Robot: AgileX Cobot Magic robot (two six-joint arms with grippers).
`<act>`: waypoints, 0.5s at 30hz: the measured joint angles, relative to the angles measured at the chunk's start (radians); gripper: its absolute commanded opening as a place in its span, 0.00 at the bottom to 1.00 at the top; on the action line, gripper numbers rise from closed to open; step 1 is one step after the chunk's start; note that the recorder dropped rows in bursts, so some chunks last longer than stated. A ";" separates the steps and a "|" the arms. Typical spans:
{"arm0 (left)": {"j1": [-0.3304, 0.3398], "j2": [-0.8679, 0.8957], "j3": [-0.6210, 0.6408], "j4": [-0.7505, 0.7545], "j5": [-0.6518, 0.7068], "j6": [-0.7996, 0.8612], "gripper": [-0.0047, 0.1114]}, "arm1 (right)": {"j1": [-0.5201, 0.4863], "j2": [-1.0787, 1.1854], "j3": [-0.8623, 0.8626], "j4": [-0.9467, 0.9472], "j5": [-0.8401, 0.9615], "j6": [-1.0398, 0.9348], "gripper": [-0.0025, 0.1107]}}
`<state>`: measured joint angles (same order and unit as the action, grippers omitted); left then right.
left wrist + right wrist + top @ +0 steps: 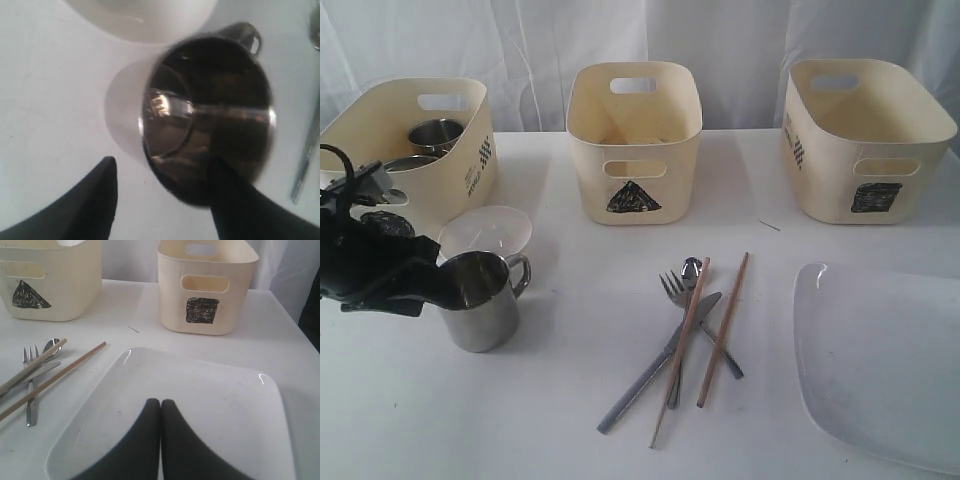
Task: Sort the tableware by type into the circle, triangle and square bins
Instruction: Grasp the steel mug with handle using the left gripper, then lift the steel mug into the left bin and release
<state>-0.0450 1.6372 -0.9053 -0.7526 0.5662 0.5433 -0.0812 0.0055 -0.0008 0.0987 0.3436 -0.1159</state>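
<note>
**White table, mug between spread fingers**

Exterior view: a white-draped table carries three cream bins along its far edge. The 10 o'clock bin holds a steel mug and a steel bowl; the arm hides part of its front mark. The triangle bin is at 12 o'clock and the square bin at 2 o'clock. At 9 o'clock a second steel mug stands upright, mouth up, handle toward 2 o'clock. Just behind it is the small white bowl. The left gripper meets this mug's rim from 9 o'clock. Near centre, the fork, spoon, knife and chopsticks lie crossed, the knife and chopsticks running 7 to 1 o'clock, the fork 11 to 5 o'clock. The square plate lies flat at 4 o'clock.

Left wrist view: the fingers are spread. One sits outside the mug's wall, the other over its mouth. Whether they touch the mug I cannot tell.

Right wrist view: the right gripper has its fingers pressed together, holding nothing, above the plate.
</note>
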 measured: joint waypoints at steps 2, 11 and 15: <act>-0.002 0.032 0.002 -0.001 -0.058 0.006 0.53 | 0.000 0.000 0.000 0.000 0.000 0.000 0.02; -0.002 0.071 0.007 0.003 -0.153 0.012 0.04 | 0.000 0.000 0.000 0.000 0.000 0.000 0.02; -0.002 0.022 -0.023 0.013 -0.064 0.012 0.04 | 0.000 0.000 0.000 0.000 0.000 0.000 0.02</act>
<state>-0.0470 1.6596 -0.9282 -0.7393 0.5017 0.5552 -0.0812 0.0055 -0.0008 0.0987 0.3436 -0.1159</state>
